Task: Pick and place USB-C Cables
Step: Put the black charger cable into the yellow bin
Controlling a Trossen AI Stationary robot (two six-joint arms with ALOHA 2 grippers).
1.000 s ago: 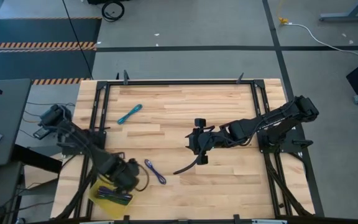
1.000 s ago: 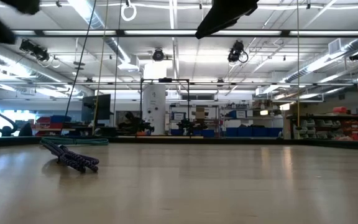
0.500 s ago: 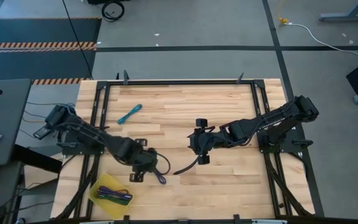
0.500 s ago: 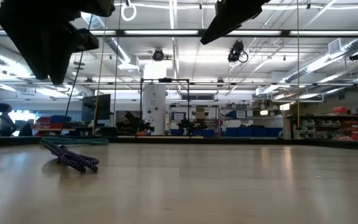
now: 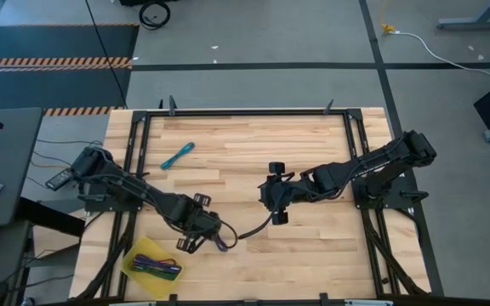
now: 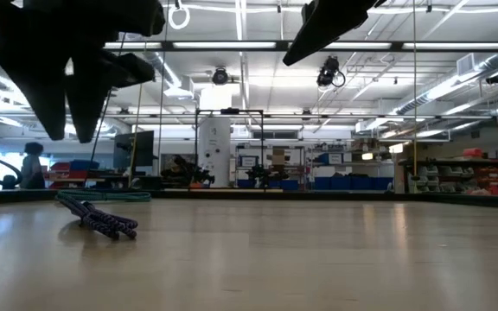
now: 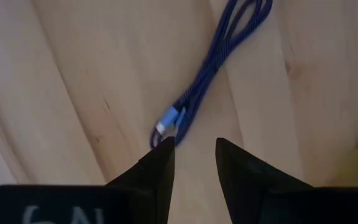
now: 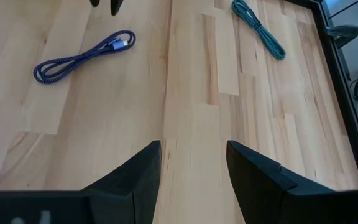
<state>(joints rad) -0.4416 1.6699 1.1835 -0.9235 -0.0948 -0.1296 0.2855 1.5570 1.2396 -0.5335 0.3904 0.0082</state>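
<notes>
Left gripper just beside blue-purple cable

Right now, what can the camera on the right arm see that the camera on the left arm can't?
Only the right wrist view shows the teal cable lying on the wooden table, plus the right gripper, open above bare wood. Only the left wrist view shows the left gripper up close, open just above the connector end of the blue-purple cable, and a sliver of something yellow at the picture's edge. Both views share that blue-purple cable, the left gripper's fingertips and the table.
</notes>
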